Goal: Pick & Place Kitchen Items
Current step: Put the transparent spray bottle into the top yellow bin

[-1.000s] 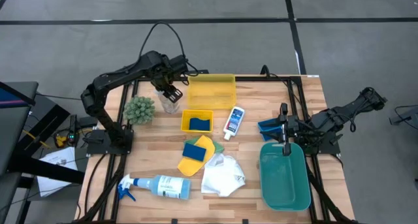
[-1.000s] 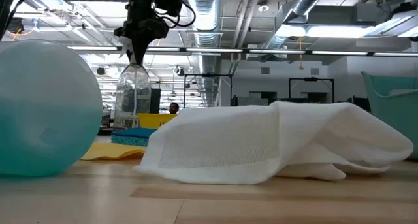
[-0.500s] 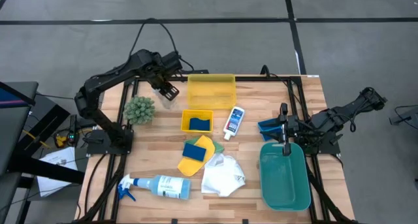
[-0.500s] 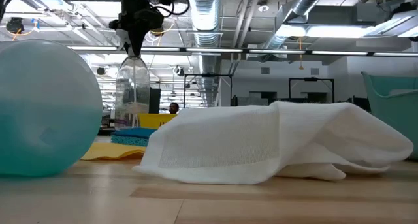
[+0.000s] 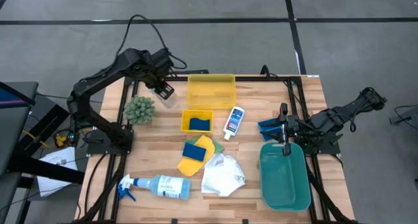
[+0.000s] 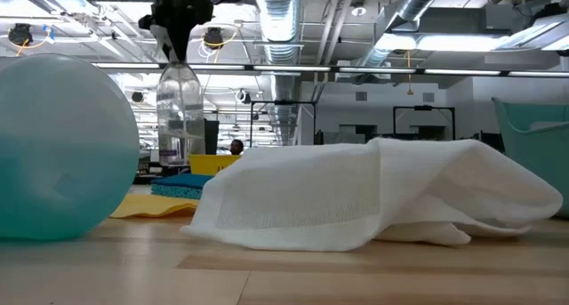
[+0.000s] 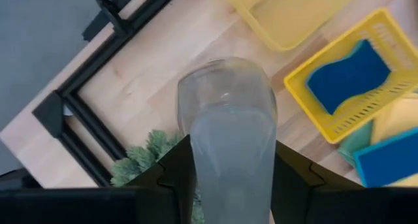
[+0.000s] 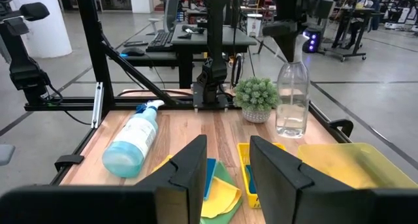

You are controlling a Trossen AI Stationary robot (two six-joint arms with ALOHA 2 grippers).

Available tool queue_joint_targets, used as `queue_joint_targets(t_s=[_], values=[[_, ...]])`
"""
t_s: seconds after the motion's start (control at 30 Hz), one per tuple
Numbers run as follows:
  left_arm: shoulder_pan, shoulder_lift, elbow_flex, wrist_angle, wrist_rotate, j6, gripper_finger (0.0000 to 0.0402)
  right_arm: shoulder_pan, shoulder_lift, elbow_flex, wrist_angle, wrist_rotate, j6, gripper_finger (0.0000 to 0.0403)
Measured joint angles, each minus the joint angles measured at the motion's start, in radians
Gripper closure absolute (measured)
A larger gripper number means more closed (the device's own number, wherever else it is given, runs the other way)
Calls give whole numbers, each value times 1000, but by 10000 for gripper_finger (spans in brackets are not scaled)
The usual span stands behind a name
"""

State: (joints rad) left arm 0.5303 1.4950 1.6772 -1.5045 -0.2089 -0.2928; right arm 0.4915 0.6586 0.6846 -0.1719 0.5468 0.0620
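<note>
A clear bottle (image 6: 180, 109) hangs below my left gripper (image 6: 173, 40), which is shut on its top over the table's far left corner, beside the green plant (image 5: 140, 110). The left wrist view looks down the bottle (image 7: 228, 139). A blue-white spray bottle (image 5: 157, 185) lies on its side near the front left. A small white bottle (image 5: 234, 121) lies mid-table. One blue sponge (image 5: 198, 123) sits in a small yellow tray, another (image 5: 194, 152) on a yellow cloth. A white cloth (image 5: 222, 175) lies crumpled beside them. My right gripper (image 8: 228, 178) waits open at the right edge. My left gripper pinches the clear bottle's top end (image 7: 228, 185) between its two fingers (image 7: 171, 179), one on each side. The fingers come from above, pointing steeply down. The bottle hangs upright below them, its base (image 8: 291, 132) clear of the table.
A large yellow tray (image 5: 211, 90) stands at the far middle, just right of the held bottle. A teal bin (image 5: 284, 178) stands at the front right, under my right arm. The black table frame (image 5: 130, 87) runs along the edges.
My left gripper has risen and drawn toward the table's far left corner, carrying the clear bottle. The bottle stays upright and hangs higher than before.
</note>
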Motion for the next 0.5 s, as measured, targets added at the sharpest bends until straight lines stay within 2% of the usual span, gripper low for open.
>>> queue_joint_targets(t_s=[0.5], values=[[-8,-4,0,-44,51,4,270,0,0,0,0,0,-1,295]])
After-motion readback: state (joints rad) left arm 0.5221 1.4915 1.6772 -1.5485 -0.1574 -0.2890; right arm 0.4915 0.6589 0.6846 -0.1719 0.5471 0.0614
